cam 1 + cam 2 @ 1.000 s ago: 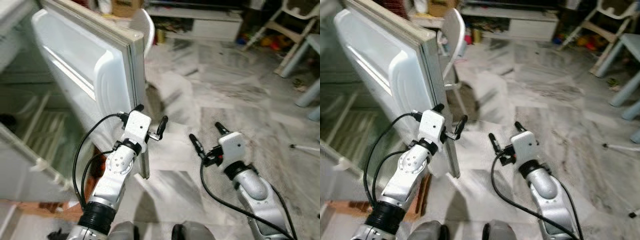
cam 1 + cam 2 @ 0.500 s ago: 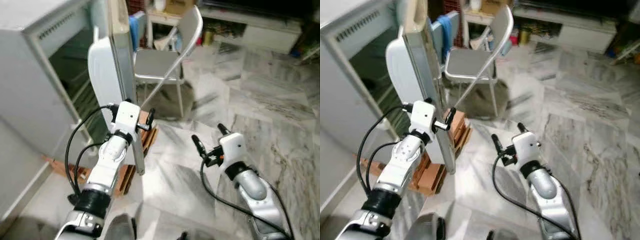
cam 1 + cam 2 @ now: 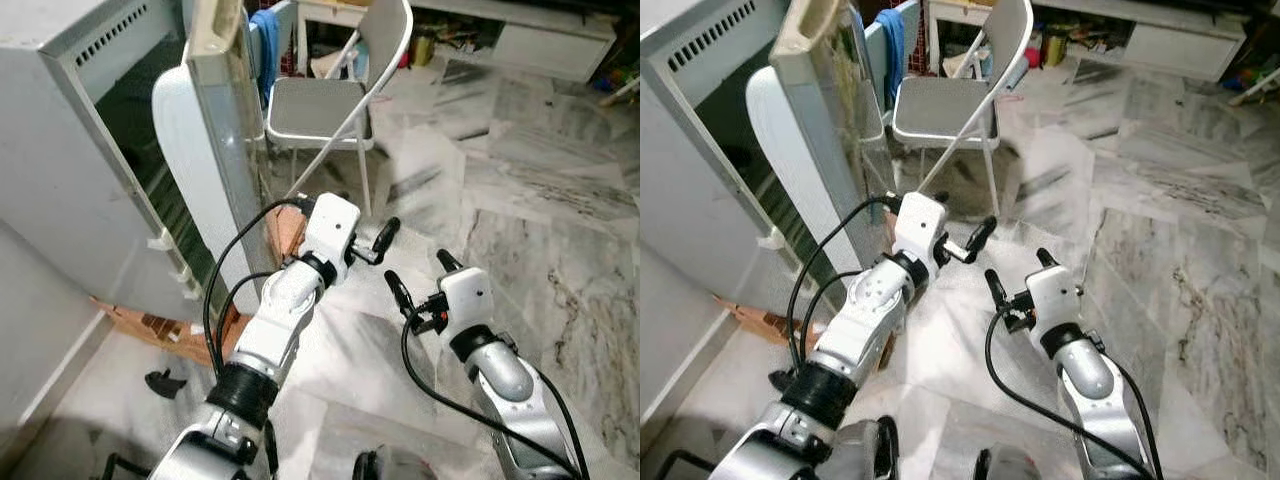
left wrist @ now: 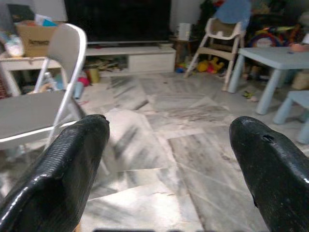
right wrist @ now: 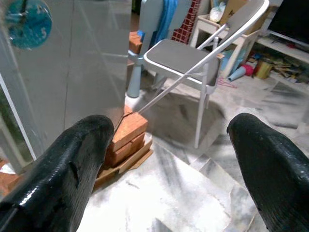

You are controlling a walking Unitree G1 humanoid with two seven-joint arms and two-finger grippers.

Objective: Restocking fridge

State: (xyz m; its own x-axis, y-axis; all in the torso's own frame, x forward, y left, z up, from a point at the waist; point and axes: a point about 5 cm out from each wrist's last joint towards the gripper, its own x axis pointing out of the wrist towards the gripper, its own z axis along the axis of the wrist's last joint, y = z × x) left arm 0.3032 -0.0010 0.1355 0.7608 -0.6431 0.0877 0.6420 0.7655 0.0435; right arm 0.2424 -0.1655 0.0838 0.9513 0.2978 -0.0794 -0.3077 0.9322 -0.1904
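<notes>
The grey fridge (image 3: pixel 60 130) stands at the left with its door (image 3: pixel 218 120) swung out and seen edge on, the white inner liner (image 3: pixel 180 160) facing the dark cabinet. My left gripper (image 3: pixel 345 220) is raised just right of the door's lower edge, clear of it and open; the left wrist view shows its fingers (image 4: pixel 63 164) spread with only floor between them. My right gripper (image 3: pixel 420 278) hovers over the marble floor a little further right, open and empty. In the right wrist view its fingertips (image 5: pixel 72 164) frame the floor and the folding chair's legs.
Red bricks (image 3: pixel 160 325) prop the fridge's base. A grey folding chair (image 3: pixel 325 100) stands just behind the door. A small black object (image 3: pixel 165 380) lies on the floor near the bricks. A low white cabinet (image 3: pixel 540 45) lines the far wall. A blue table (image 4: pixel 273 55) stands to the right.
The whole view has swung, so the camera moved. My left gripper, at the door's edge before, now sits off it to the right. The right arm has hardly moved.
</notes>
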